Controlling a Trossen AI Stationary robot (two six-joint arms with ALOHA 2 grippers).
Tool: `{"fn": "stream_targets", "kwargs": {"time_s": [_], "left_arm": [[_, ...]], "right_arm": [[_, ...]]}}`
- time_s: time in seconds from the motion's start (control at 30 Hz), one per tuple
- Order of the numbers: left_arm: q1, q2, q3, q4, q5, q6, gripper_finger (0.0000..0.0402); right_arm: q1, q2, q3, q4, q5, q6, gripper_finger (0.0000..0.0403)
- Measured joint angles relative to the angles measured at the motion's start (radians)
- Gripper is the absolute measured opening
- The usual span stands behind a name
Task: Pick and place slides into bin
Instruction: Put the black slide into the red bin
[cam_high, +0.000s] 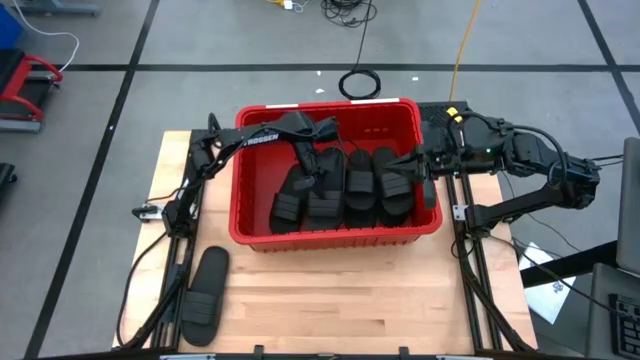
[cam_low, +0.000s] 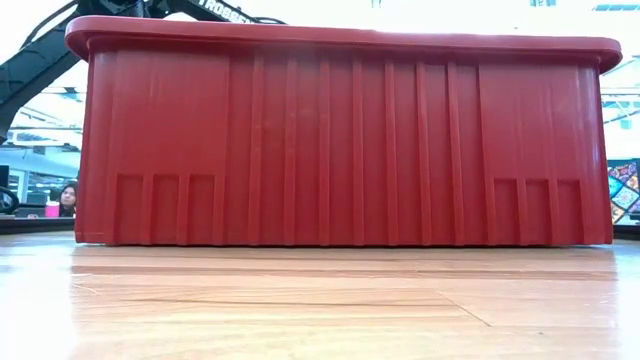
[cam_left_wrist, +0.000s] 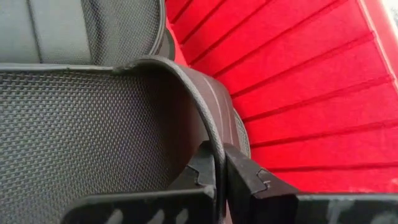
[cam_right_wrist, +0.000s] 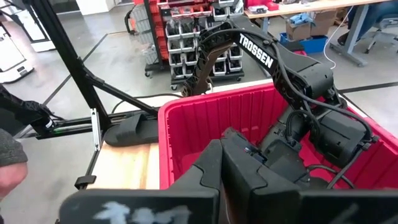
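Observation:
The red bin (cam_high: 330, 236) stands mid-table and fills the low view (cam_low: 350, 140). Several black slides (cam_high: 360, 185) lie side by side in it. One more slide (cam_high: 205, 295) lies flat on the table at the near left. My left gripper (cam_high: 312, 152) reaches into the bin from the left and is shut on a ribbed-strap slide (cam_left_wrist: 68, 130) among the others. My right gripper (cam_high: 418, 170) hangs at the bin's right rim, shut and empty (cam_right_wrist: 221, 155). My left gripper pinches the thin edge of the slide's strap (cam_left_wrist: 216, 146) between its two fingers (cam_left_wrist: 249, 180). The strap arches away from the fingers over the textured footbed. The slide is inside the bin, close to its red wall (cam_left_wrist: 298, 93); whether it is lifted clear I cannot tell.
Bare wood lies in front of the bin, between it and the table's near edge. Arm frames and cables run along both table sides. A person (cam_low: 68, 198) shows far behind the table in the low view. Shelves of red parts bins (cam_right_wrist: 180, 37) stand in the room beyond.

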Motion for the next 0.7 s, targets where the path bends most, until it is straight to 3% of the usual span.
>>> {"fn": "stream_targets", "kwargs": {"time_s": [0.33,0.7], "left_arm": [[0.000,0.001,0.000,0.001,-0.017,0.003,0.0013],[0.000,0.004,-0.001,0.003,-0.029,-0.094,0.0138]], "right_arm": [[0.000,-0.003,0.000,0.000,0.000,0.000,0.0000],[0.000,-0.021,0.000,0.001,0.002,0.000,0.0000]]}}
